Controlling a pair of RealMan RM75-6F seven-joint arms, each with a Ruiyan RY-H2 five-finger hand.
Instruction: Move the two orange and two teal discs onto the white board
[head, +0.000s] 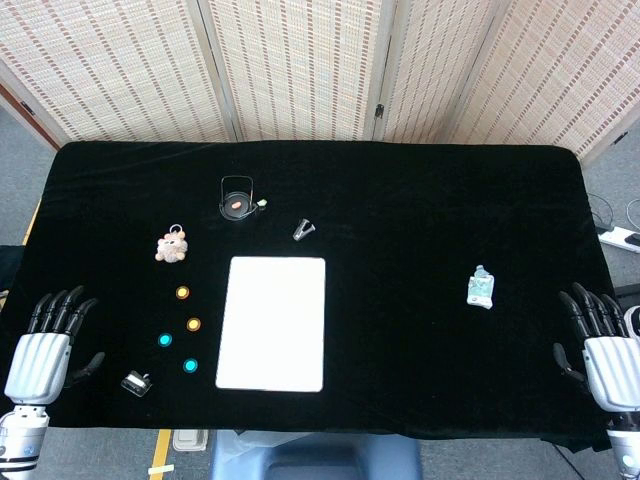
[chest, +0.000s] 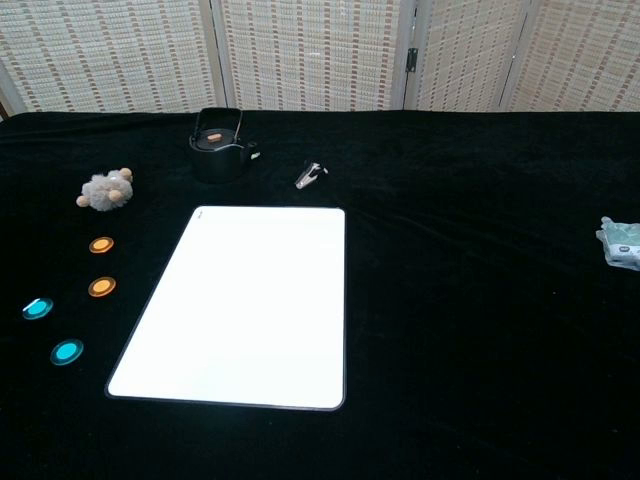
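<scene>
1. The white board (head: 271, 323) is a blank rectangle with rounded corners, lying flat, its long sides running toward 12 o'clock.
2. Two orange discs (head: 182, 293) (head: 193, 324) lie flat at the board's 9 o'clock, apart from it.
3. Two teal discs (head: 165, 340) (head: 190, 366) lie flat toward its 8 o'clock.

Matt cloth, smooth board, shiny clips

Black matt cloth covers the counter (chest: 480, 330); on it the white board (chest: 245, 305) looks smooth, the discs beside it glossy, possibly plastic.
</scene>
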